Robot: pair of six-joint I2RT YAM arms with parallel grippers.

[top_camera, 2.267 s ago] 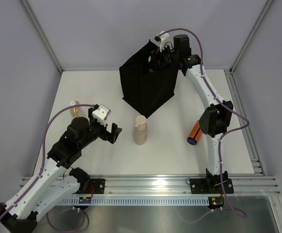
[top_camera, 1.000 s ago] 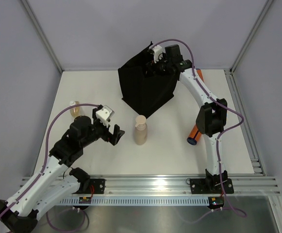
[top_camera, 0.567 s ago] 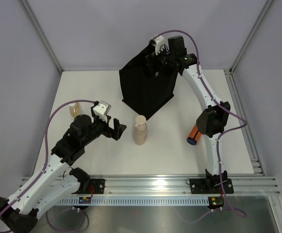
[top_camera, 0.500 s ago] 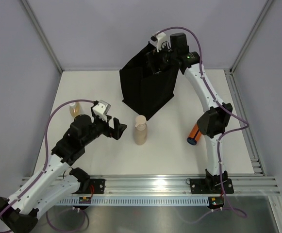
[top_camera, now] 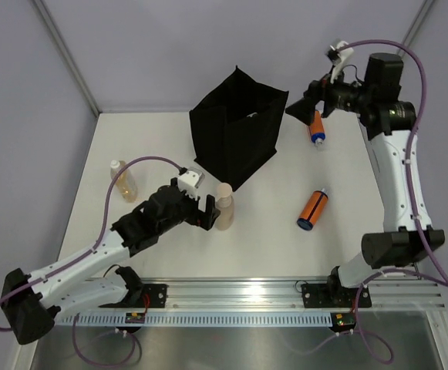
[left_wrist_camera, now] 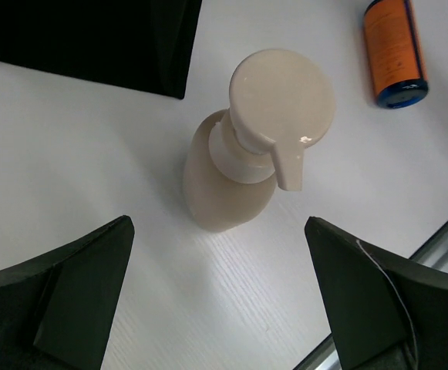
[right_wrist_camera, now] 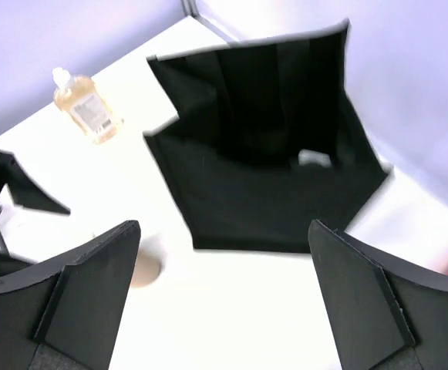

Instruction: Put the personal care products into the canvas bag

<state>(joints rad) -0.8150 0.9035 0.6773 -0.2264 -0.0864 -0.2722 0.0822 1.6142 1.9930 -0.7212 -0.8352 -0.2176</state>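
ahead of the spread left hand (left_wrist_camera: 217,222) stands the tan bottle (left_wrist_camera: 227,189)

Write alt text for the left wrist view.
A tan pump bottle stands on the table, centred just ahead of the open left gripper. The corner of a black bag fills the upper left; a blue-capped orange cylinder lies upper right.

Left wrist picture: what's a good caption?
Open left hand framing a tan pump bottle, black bag and orange bottle nearby.
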